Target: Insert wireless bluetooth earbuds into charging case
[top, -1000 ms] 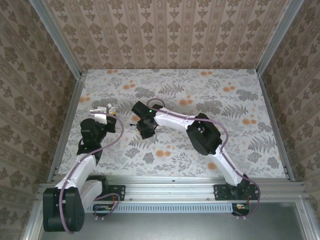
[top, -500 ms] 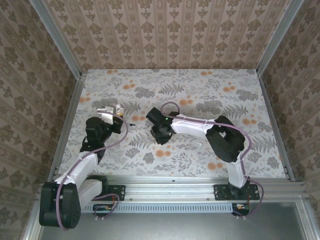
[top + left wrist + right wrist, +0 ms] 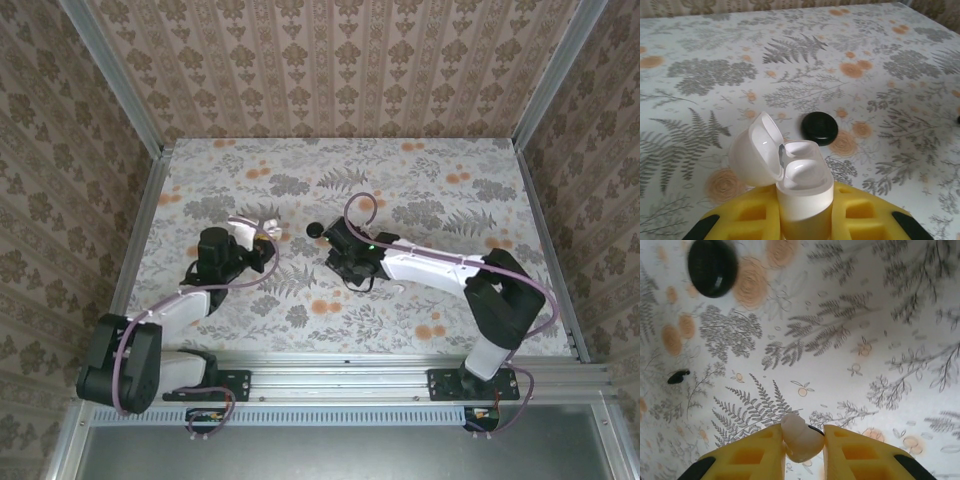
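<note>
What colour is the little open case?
White. The charging case shows best in the left wrist view.

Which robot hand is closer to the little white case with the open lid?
Left. The left gripper clamps the small white glossy charging case. The right gripper, pinching a small whitish rounded piece, sits to its right, beyond the flat black round disc.
</note>
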